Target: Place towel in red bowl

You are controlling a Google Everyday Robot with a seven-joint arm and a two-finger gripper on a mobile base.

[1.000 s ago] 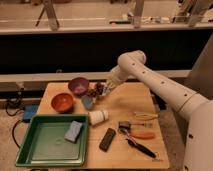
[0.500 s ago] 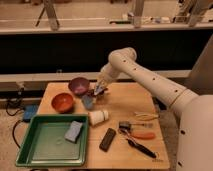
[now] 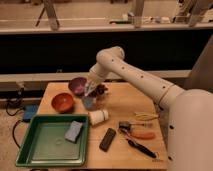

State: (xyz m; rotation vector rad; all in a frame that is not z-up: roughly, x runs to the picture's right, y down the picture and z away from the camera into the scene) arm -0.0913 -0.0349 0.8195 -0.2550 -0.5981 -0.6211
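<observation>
The red bowl (image 3: pixel 62 102) stands on the left part of the wooden table, empty as far as I can see. The gripper (image 3: pixel 90 92) hangs well above the table, just right of the red bowl and at the front edge of the purple bowl (image 3: pixel 77 85). Directly under it sits a small blue cup-like object (image 3: pixel 89 103). I cannot pick out the towel for certain. A pale patch at the gripper's tip may be it, but I cannot tell.
A green tray (image 3: pixel 45 150) at the front left holds a blue sponge pad (image 3: pixel 73 131). A white cup (image 3: pixel 98 116) lies on its side, with a dark object (image 3: pixel 102 90) behind it. A black bar (image 3: pixel 107 139) and hand tools (image 3: pixel 140 135) lie at the front right.
The arm has swung left, bringing the gripper from right of the dark object to above the blue cup-like object near the bowls. The objects on the table have not moved.
</observation>
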